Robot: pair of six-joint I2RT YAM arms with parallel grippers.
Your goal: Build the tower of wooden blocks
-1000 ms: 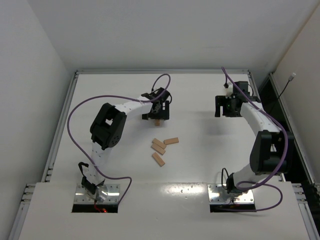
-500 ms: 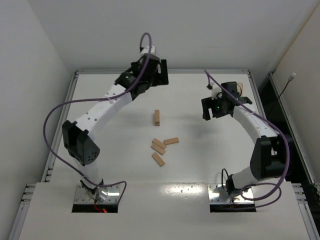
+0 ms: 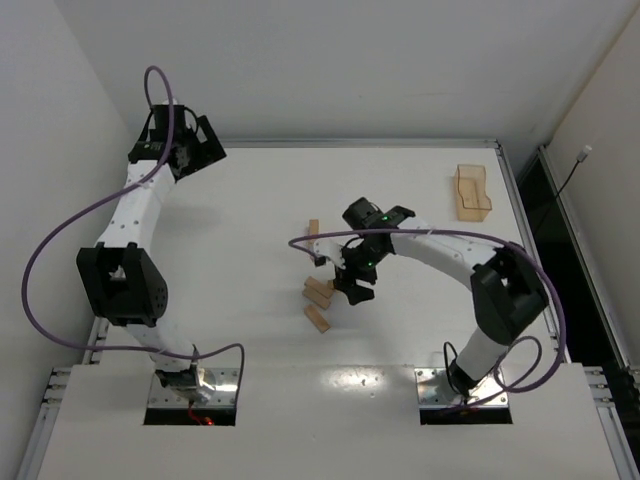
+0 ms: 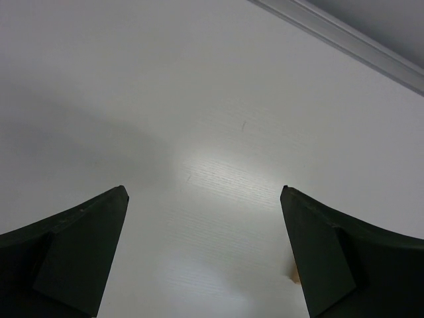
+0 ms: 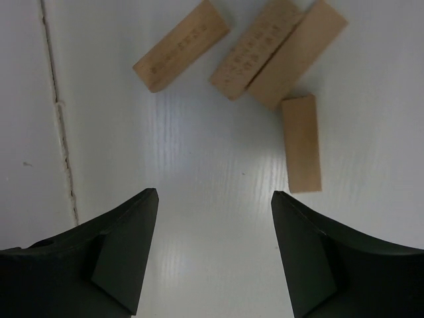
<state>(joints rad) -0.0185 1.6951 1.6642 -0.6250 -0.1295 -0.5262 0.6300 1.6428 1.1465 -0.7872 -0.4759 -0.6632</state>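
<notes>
A short tower (image 3: 313,229) of tan wood bars stands at the table's middle. Loose wood blocks (image 3: 318,292) lie just in front of it, one further forward (image 3: 317,319). My right gripper (image 3: 353,284) hovers over the loose blocks, open and empty. In the right wrist view it (image 5: 213,194) is open above bare table. Several blocks lie ahead of it: one at the left (image 5: 181,45), two side by side (image 5: 278,52), and one (image 5: 301,142) near the right finger. My left gripper (image 3: 195,150) is raised at the far left corner, open and empty (image 4: 203,189).
A translucent orange tray (image 3: 472,192) stands at the far right of the table. A metal rail (image 4: 344,40) borders the table's far edge. A tan sliver (image 4: 291,274) shows beside the left gripper's right finger.
The left arm has let go of the tower and swung up to the far left corner. The right arm has swept from the far right to above the loose blocks, uncovering the orange tray.
</notes>
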